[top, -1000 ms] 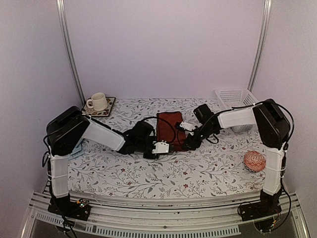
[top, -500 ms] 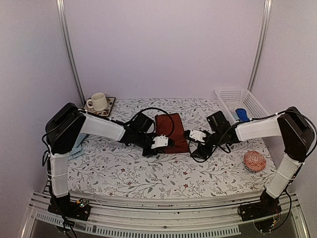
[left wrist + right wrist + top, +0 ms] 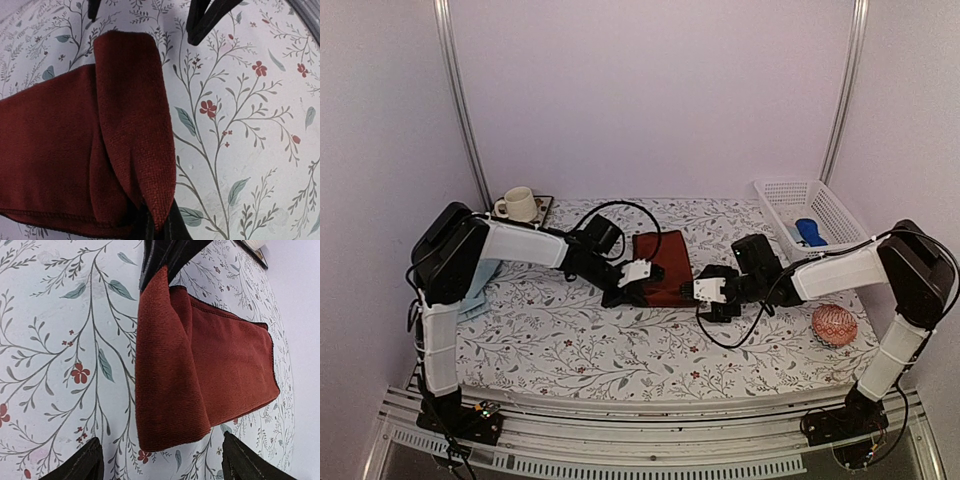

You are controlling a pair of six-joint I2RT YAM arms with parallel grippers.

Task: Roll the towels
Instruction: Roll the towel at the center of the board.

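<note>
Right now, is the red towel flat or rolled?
Partly rolled: one edge of the red towel is turned over in the left fingers; the rest lies flat.

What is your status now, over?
Left gripper shut on maroon towel, at its folded edge. Right gripper open at the fold's other end, holding nothing. Nothing in the way.

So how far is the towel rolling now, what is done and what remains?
Done: one edge of the maroon towel is turned over into a first fold. In hand: the left gripper is shut on one end of that fold; the right gripper stands open, off the cloth. Left: most of this towel lies flat, and the light blue towel beside the left arm looks unrolled.
</note>
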